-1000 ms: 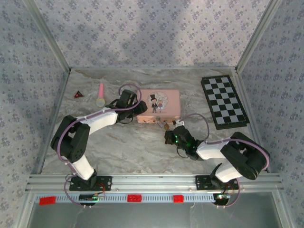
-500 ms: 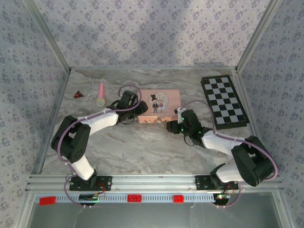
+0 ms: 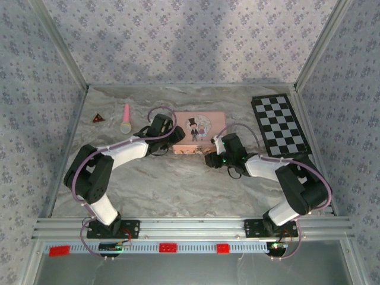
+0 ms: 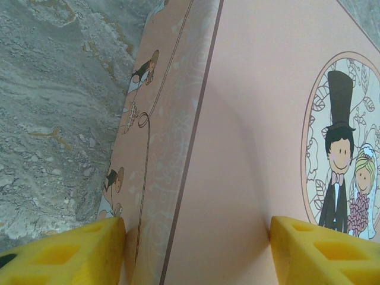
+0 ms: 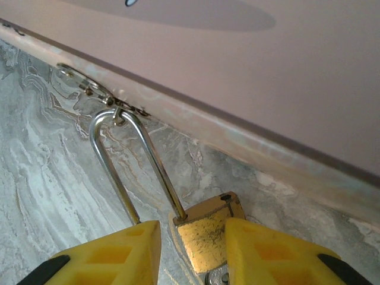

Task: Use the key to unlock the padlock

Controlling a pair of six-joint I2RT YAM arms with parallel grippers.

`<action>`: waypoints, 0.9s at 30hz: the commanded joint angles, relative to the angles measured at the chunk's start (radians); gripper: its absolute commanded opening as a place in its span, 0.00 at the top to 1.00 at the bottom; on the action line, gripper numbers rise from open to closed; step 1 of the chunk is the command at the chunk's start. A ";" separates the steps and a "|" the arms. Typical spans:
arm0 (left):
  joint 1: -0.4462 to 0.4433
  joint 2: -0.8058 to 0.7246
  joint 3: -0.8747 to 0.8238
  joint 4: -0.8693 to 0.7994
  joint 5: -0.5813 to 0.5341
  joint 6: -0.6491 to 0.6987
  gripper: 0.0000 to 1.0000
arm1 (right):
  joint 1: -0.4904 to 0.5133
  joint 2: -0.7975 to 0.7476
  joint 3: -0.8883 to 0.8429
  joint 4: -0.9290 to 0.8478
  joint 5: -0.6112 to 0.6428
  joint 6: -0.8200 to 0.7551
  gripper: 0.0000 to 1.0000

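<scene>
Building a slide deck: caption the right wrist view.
Right gripper straddles the brass padlock hooked to the pink tin.

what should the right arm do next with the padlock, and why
Probably close the right gripper the rest of the way onto the padlock body. The brass body sits between the jaws with a slight gap on one side, and its shackle is hooked to the latch of the pink tin, so a firm hold would steady it for unhooking.

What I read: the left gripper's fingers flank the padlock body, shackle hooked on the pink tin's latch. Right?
Not the left: the right wrist view shows the right gripper's fingers flanking the padlock body, shackle hooked on the pink tin's latch.
</scene>
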 commanded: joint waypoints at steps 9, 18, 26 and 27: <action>-0.030 0.008 -0.037 -0.047 0.046 -0.026 0.36 | 0.016 0.055 0.070 0.034 -0.004 -0.061 0.65; -0.029 0.000 -0.043 -0.050 0.045 -0.026 0.36 | 0.023 0.081 0.118 -0.005 0.056 -0.118 0.65; -0.030 0.000 -0.039 -0.050 0.048 -0.026 0.36 | 0.029 0.119 0.144 -0.019 0.070 -0.110 0.72; -0.029 0.001 -0.039 -0.052 0.047 -0.026 0.36 | 0.027 0.119 0.142 -0.014 0.070 -0.103 0.75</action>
